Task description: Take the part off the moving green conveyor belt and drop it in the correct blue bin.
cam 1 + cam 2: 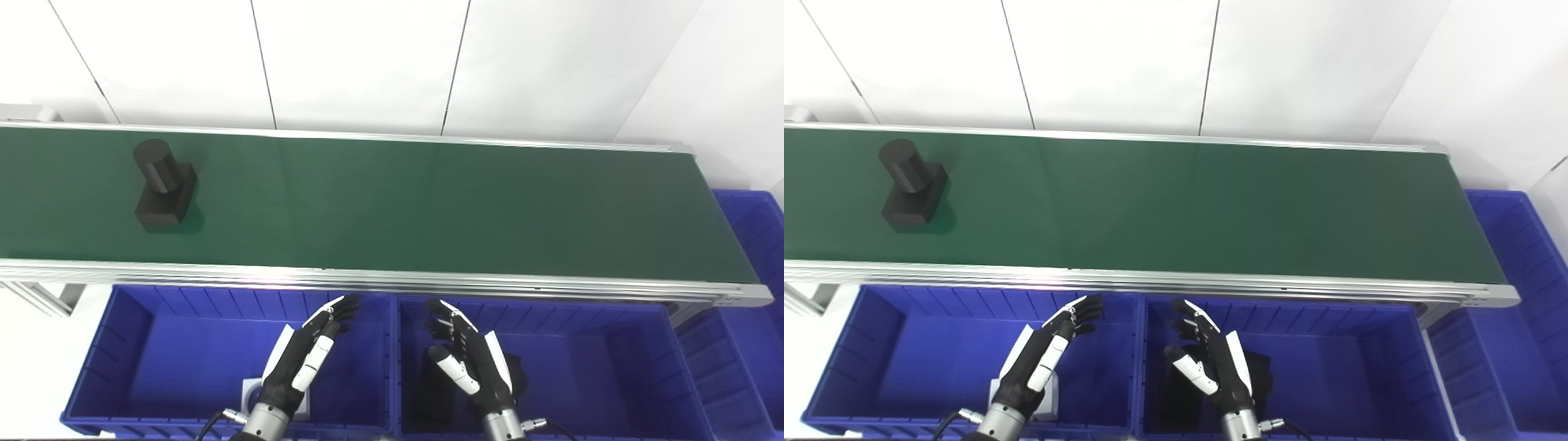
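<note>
Black stepped part [164, 187] rides the green conveyor belt [429, 202] far left, so left hand [306, 361] and right hand [468, 361] wait empty, fingers spread, over the blue bins [122, 318].

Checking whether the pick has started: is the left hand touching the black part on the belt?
Apart. The left eye view shows the left hand over a blue bin, the black part far off.
</note>
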Controlling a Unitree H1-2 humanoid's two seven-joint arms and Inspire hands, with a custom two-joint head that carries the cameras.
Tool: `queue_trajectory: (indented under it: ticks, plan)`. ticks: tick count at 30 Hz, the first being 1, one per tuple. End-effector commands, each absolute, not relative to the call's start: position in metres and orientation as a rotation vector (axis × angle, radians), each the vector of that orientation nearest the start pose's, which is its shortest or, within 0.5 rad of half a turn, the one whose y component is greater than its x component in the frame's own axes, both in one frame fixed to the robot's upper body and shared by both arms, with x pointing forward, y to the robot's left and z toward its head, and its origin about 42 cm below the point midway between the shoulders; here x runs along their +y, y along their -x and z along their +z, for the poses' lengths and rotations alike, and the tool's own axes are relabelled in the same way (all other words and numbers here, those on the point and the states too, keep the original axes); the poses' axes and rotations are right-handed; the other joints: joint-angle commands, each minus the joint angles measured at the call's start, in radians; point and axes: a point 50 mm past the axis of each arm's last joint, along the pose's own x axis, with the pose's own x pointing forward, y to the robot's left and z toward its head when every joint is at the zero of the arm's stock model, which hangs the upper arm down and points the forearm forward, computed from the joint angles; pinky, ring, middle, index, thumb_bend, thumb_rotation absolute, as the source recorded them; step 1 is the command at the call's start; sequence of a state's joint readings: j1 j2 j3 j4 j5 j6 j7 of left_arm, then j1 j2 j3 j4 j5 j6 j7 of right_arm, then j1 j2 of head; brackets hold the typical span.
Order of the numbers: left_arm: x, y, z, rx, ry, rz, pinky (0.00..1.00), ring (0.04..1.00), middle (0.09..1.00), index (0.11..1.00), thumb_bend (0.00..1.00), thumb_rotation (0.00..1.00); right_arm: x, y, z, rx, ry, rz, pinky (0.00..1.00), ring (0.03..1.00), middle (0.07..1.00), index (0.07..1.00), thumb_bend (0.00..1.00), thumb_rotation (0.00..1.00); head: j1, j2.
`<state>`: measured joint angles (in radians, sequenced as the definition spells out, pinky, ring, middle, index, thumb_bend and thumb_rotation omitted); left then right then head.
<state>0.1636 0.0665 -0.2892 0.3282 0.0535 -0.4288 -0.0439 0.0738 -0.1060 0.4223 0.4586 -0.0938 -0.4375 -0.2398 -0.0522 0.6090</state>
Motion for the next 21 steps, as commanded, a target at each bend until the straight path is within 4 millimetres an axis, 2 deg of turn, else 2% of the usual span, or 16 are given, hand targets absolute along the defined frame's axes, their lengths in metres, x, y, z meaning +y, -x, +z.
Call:
queue_trajectory:
  ticks: [1, 6, 9, 11, 21]
  plan:
    - [0.166, -0.201, 0.009, -0.023, -0.079, -0.319, 0.82, 0.860, 0.856, 0.842, 0.50, 1.00, -0.159, -0.215, -0.010, 0.016, 0.160, 0.213, 0.74, 0.777, 0.852, 0.834, 0.84, 0.84, 0.000, -0.002]
    - [0.165, -0.202, 0.008, -0.020, -0.073, -0.320, 0.82, 0.860, 0.857, 0.842, 0.50, 1.00, -0.161, -0.215, -0.011, 0.017, 0.170, 0.211, 0.74, 0.781, 0.854, 0.835, 0.84, 0.84, 0.006, -0.009]
    - [0.163, -0.202, 0.004, -0.008, -0.076, -0.323, 0.82, 0.860, 0.856, 0.842, 0.50, 1.00, -0.162, -0.215, -0.014, 0.029, 0.170, 0.208, 0.74, 0.777, 0.853, 0.834, 0.84, 0.84, 0.035, -0.045]
    - [0.162, -0.203, 0.000, 0.008, -0.078, -0.327, 0.83, 0.861, 0.857, 0.844, 0.54, 1.00, -0.164, -0.216, -0.016, 0.041, 0.166, 0.209, 0.75, 0.785, 0.855, 0.831, 0.83, 0.83, 0.062, -0.071]
    - [0.153, -0.208, -0.010, 0.043, -0.085, -0.317, 0.78, 0.839, 0.838, 0.820, 0.56, 0.96, -0.174, -0.220, -0.027, 0.090, 0.162, 0.195, 0.72, 0.768, 0.837, 0.822, 0.87, 0.83, 0.097, -0.129]
